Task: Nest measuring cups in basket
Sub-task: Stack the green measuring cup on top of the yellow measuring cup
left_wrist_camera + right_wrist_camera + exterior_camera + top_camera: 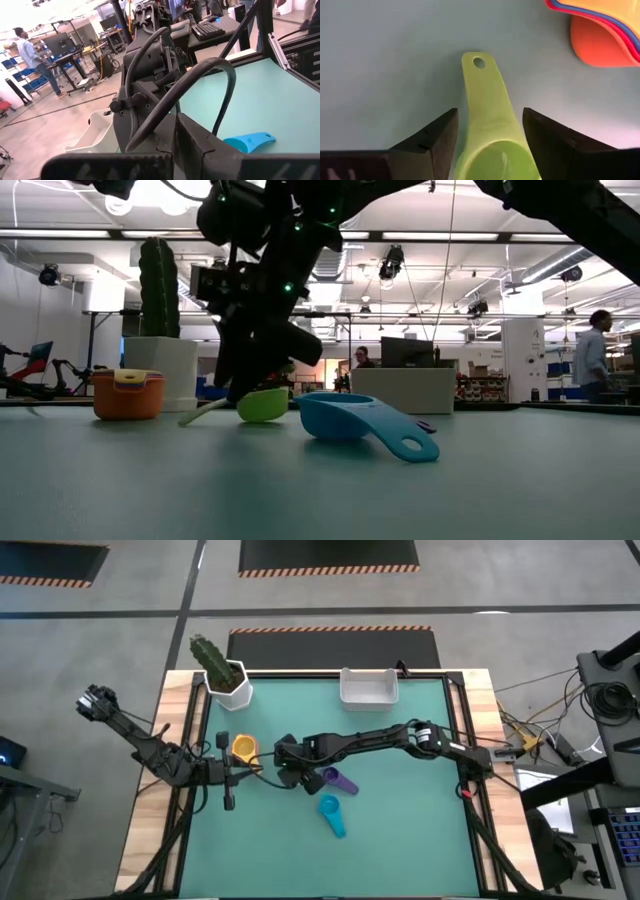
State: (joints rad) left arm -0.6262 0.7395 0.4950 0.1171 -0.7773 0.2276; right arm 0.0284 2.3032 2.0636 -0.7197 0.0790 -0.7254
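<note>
Nearby, orange cup stack (pixel 605 37), cactus pot (pixel 228 686), teal cup (pixel 345 420)

The high view looks straight down on the whole table (pixel 400 840); the low view looks level across it into the room. Both show the teal cup (pixel 331 814), and the right wrist view sits close above the green cup (pixel 492 145)

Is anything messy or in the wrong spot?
Yes. The basket sits far from the cups. The purple cup, teal cup and green cup lie loose on the mat, apart from the orange stack.
</note>
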